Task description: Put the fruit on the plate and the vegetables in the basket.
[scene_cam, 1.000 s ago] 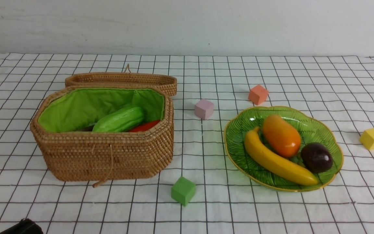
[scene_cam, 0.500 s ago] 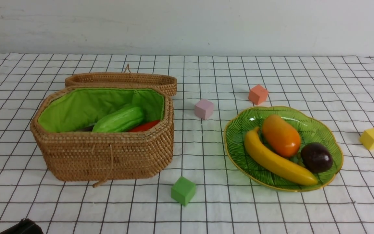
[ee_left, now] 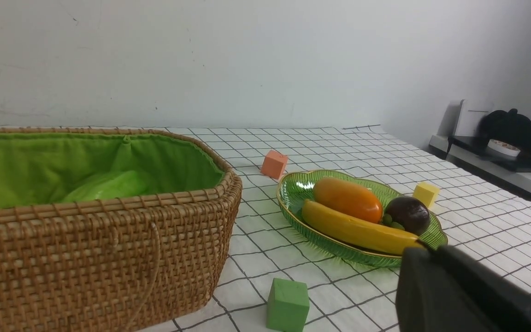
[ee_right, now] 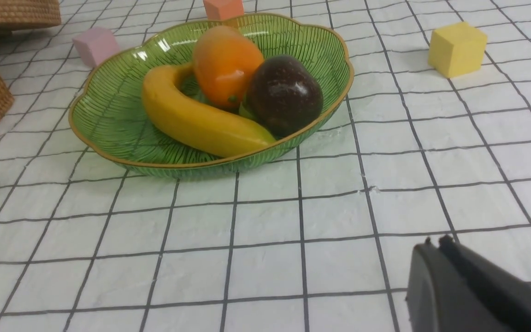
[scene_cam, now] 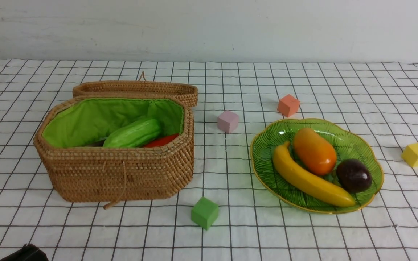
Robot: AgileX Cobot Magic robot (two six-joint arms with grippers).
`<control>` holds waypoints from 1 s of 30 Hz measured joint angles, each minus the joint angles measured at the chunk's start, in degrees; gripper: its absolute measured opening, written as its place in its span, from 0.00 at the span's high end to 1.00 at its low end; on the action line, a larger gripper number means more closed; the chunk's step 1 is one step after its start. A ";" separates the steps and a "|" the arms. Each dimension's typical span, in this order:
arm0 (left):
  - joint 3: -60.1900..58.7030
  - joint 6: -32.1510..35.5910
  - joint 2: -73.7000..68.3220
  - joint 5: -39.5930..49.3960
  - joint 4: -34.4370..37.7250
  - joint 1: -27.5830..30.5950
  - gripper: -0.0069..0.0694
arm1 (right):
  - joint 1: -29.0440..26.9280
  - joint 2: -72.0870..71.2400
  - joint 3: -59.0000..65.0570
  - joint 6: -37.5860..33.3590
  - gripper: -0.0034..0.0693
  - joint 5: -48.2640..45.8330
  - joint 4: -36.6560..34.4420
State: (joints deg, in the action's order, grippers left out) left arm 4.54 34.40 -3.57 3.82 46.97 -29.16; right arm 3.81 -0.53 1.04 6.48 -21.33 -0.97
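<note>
Resting closed and empty, both jaws sit raised above the table, well back from everything. Ahead of the right gripper (ee_right: 436, 244), the plate (scene_cam: 267, 145) holds the fruit (scene_cam: 314, 150); ahead of the left gripper (ee_left: 424, 251), the basket (scene_cam: 122, 174) holds the vegetables (scene_cam: 132, 133). Sorting looks complete; nothing remains to grasp.

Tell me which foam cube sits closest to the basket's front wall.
The green cube, just off the basket at its front right corner. The pink cube, orange cube and yellow cube lie farther back or right.
</note>
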 joint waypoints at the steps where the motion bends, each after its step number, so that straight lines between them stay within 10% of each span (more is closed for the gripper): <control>1: 0.00 0.00 0.00 0.00 0.00 0.00 0.91 | 0.00 0.00 0.00 0.00 0.93 0.00 -0.10; 15: -0.32 -0.35 0.00 -4.15 -1.46 0.72 0.93 | 0.00 0.00 0.00 0.00 0.92 0.00 -0.10; 24: -4.47 -27.29 4.05 -2.62 -31.13 20.88 0.93 | 0.00 0.00 0.00 0.00 0.90 -0.07 -0.10; 30: -6.24 -39.66 4.11 14.97 -41.20 23.80 0.93 | 0.00 -0.04 -0.03 0.00 0.90 -0.07 -0.10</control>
State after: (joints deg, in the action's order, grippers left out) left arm -1.70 -5.26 0.53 18.79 5.77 -5.36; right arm 3.81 -0.58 1.02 6.48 -21.40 -1.07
